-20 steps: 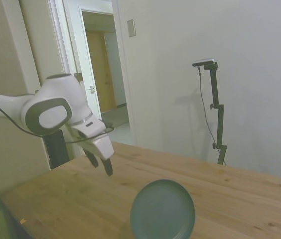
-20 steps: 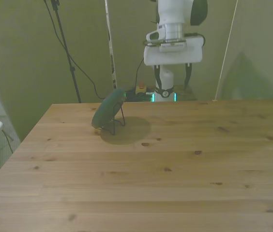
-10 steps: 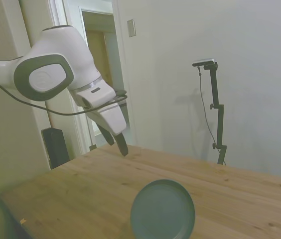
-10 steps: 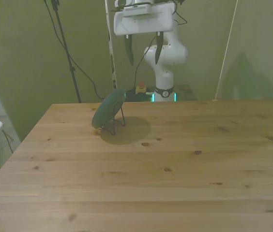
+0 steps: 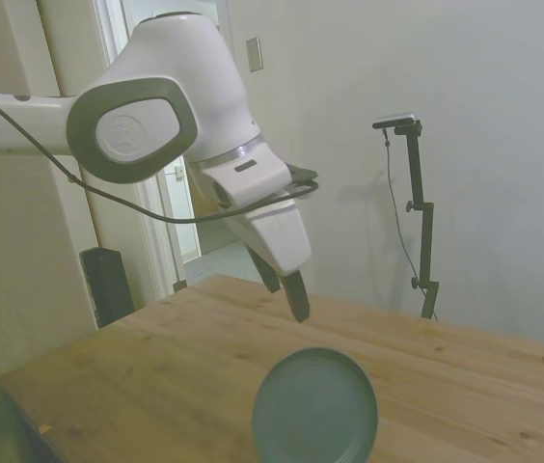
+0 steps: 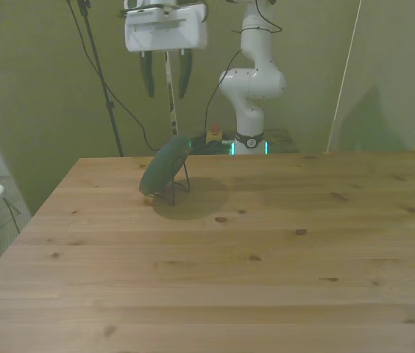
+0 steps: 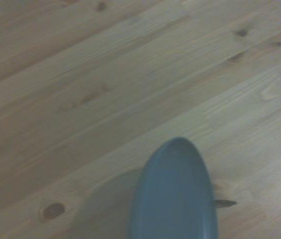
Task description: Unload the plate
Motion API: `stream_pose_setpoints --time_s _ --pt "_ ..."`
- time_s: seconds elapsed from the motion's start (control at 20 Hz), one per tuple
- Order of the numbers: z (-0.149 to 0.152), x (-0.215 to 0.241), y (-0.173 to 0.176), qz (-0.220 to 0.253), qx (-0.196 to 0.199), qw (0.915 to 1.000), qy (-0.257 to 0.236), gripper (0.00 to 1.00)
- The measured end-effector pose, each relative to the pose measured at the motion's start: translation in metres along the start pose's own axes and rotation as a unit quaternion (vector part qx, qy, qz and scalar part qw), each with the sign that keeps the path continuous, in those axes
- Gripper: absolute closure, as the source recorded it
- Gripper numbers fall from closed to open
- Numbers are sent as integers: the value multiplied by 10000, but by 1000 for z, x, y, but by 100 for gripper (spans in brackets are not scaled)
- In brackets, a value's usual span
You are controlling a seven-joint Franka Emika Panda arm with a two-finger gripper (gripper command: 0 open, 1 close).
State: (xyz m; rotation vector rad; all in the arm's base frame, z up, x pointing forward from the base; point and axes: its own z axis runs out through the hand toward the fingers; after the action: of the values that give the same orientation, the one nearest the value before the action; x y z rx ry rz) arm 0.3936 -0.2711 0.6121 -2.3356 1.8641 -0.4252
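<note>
Gripper now high above the plate, fingers apart and empty
Over the last second the arm has swung from behind the table across and up, ending almost over the plate, which has not moved: it leans on edge in the thin wire rack. I judge this the approach, with descent and grasp of the rim yet to come

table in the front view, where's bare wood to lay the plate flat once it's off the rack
Nearly all of the table is bare: the whole stretch from the plate to the front view's right edge, and the wide near half. The only crowded spot is the far corner on the front view's left, where the plate leans in its wire rack.
</note>
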Motion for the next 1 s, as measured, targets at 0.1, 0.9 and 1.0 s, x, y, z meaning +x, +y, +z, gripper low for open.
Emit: stream_pose_setpoints --time_s 0.1,0.9,1.0 --pt "14 18 7 36 -65 9999 -97 0" --pt "77 45 18 -230 515 9846 -1653 0" --pt "89 47 9 -251 451 9840 -1704 0"
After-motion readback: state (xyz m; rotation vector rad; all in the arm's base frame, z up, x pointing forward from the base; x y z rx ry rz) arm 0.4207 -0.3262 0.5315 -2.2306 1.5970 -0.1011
